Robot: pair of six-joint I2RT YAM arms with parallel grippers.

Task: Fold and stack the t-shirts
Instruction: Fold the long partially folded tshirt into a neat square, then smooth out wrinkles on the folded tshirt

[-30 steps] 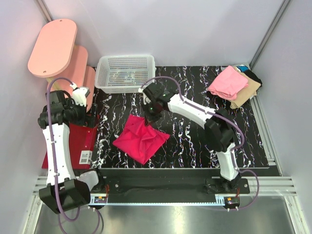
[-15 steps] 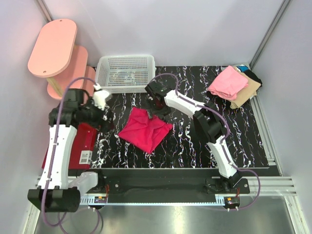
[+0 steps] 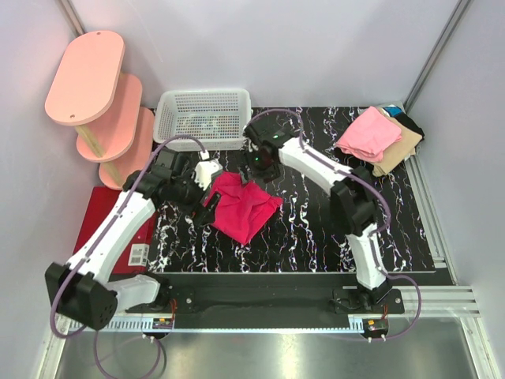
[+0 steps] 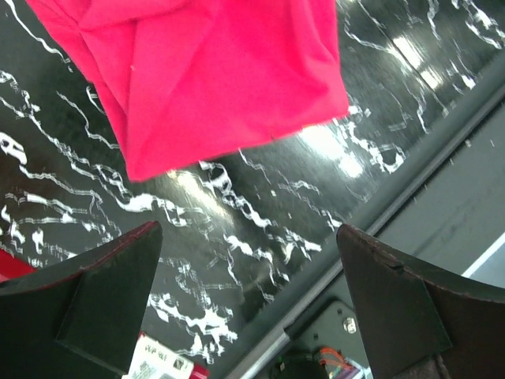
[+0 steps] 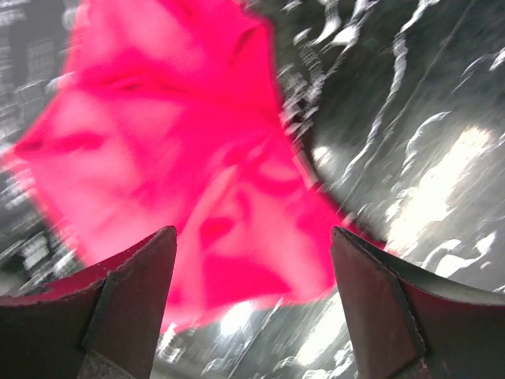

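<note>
Top external view: nearest the arm bases, on the black, white-veined tabletop [image 3: 316,237], the magenta-red t-shirt [image 3: 241,209] is seen lying left of centre as a rumpled, partly folded diamond. It is judged to be light, limp cloth with a matte, grippy weave. It would sag and fall open if lifted at a single point, so hold is best taken along a folded edge or at two corners, with all layers pinched. The left pincer [image 4: 248,233] is spread wide just beside the shirt's left edge, with nothing held. The right pincer [image 5: 252,237] is likewise released, above the shirt's far corner. A flat dark red mat [image 3: 93,217] lies at the left. Farther back a white plastic mesh basket [image 3: 203,118] and a pink tiered shelf [image 3: 87,79] are found. In the far right corner the folded light pink t-shirt [image 3: 369,134] is stacked on the tan t-shirt [image 3: 397,150] and the black/teal t-shirt [image 3: 408,122].
</note>
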